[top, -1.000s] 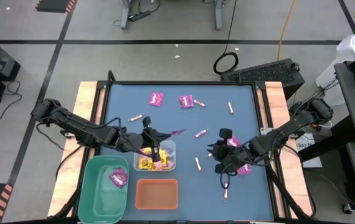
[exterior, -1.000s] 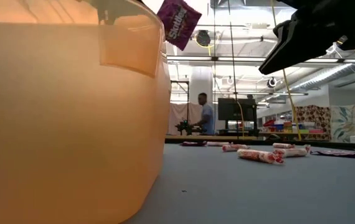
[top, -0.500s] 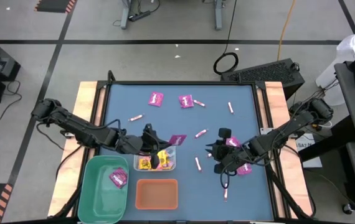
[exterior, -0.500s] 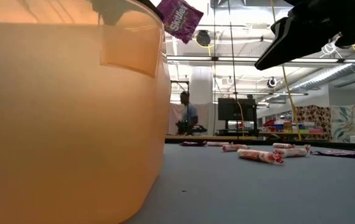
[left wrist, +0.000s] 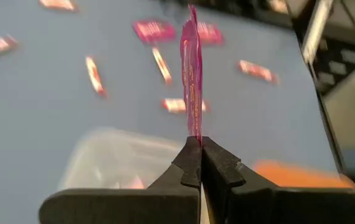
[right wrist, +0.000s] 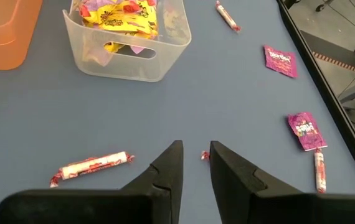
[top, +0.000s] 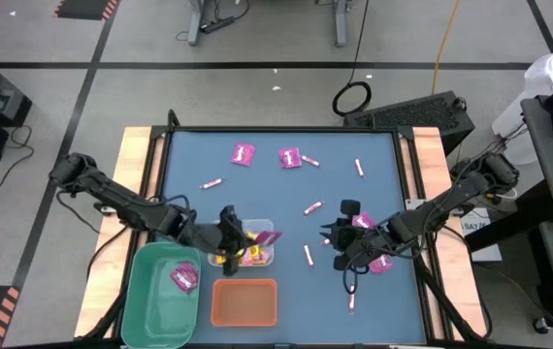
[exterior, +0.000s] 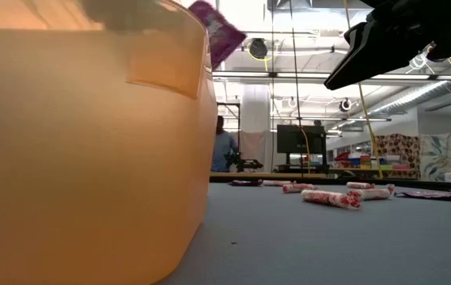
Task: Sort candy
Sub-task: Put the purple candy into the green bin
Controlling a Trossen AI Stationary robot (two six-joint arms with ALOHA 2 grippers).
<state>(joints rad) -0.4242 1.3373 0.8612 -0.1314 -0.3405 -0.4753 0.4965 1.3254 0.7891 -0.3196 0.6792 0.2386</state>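
Here the left gripper (left wrist: 200,163) pinches a thin magenta packet (left wrist: 192,87) edge-on (glossy, upright); right gripper (right wrist: 195,163) slightly parted.

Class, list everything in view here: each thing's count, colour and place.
table: one, blue top.
green bin: one, near-left corner, holding one magenta packet.
clear bin: one, beside it, holding yellow packets.
orange bin: one, near edge.
loose magenta packets: four, on table.
sticks: about six, pink-and-white, scattered.
person: one, far background.
left gripper: shut on held packet, magenta, over clear bin.
right gripper: open, empty, above table's right half.
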